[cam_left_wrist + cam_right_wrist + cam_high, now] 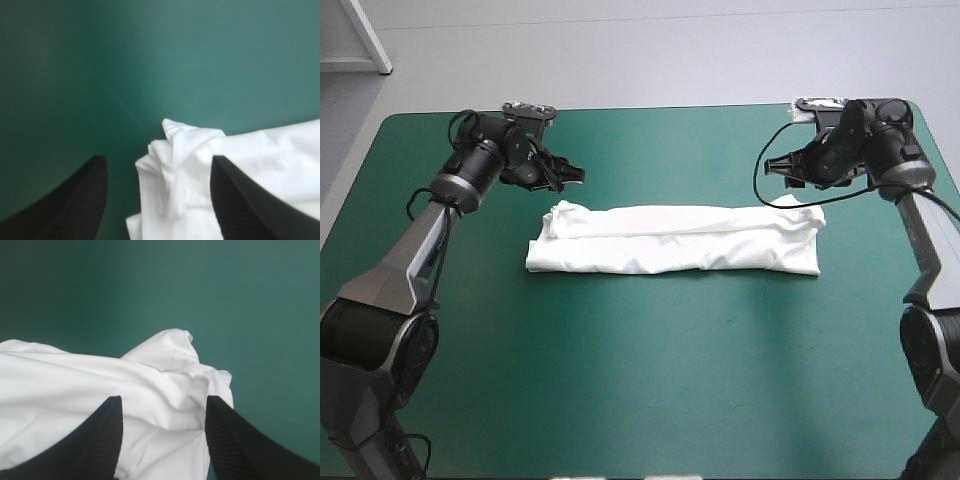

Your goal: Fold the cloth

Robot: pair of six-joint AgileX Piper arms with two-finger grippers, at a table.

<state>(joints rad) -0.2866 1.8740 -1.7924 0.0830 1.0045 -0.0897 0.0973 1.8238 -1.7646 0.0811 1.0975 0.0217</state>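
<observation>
White T-shirt (675,240) folded into long band (ends rumpled), lying flat across table middle.

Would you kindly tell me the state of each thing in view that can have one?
T-shirt: folded into a long band, lying flat, not gripped.
Left end effector: open, at the T-shirt's far corner on the left end.
Right end effector: open, at the T-shirt's far corner on the right end.
</observation>
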